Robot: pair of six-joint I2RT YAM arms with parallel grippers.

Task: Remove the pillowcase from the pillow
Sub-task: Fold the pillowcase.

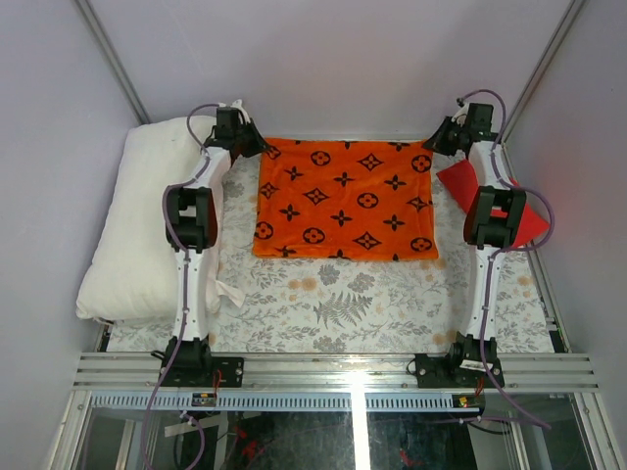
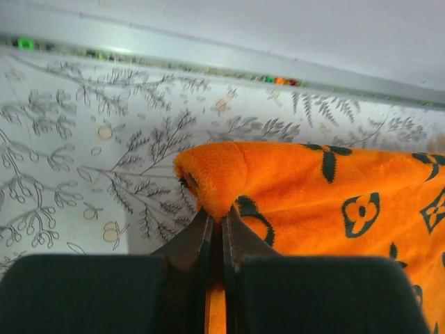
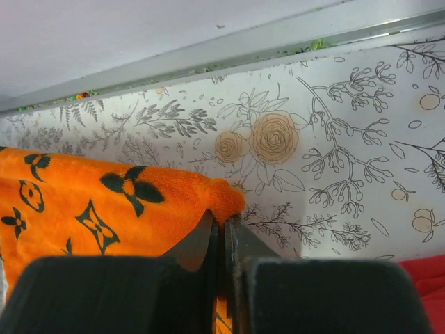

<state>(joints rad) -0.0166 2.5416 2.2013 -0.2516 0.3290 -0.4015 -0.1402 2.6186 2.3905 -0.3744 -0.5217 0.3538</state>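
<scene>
Evidently both arms are reaching far forward, each pinching one far corner of the pillowcase [image 1: 343, 199]; the left gripper [image 2: 217, 221] is clenching its jaws tight on the far-left corner, a small nub of orange plush bulging out just above the tips; the right gripper [image 3: 222, 223] is doing the same on the far-right corner. The orange cover is lying flat and spread across the floral table covering [image 1: 333, 304], looking limp, with nothing plumping it; the pillow [image 1: 137, 225] is lying bare and white along the left edge, beside the left arm, so I am judging the two to be already separated. Holding both corners at once is probably serving to keep the cloth taut and square, whether for lifting it or for smoothing it. A red cloth [image 1: 529, 220] is lying at the right, partly under the right arm. Much is escaping me; the left arm is covering the pillow's inner edge, so I am not making out whether pillow and cover are touching there; the wrist views are cutting off most of the fabric, and the grippers' own dark housings are hiding how much cloth is sitting between the jaws.
</scene>
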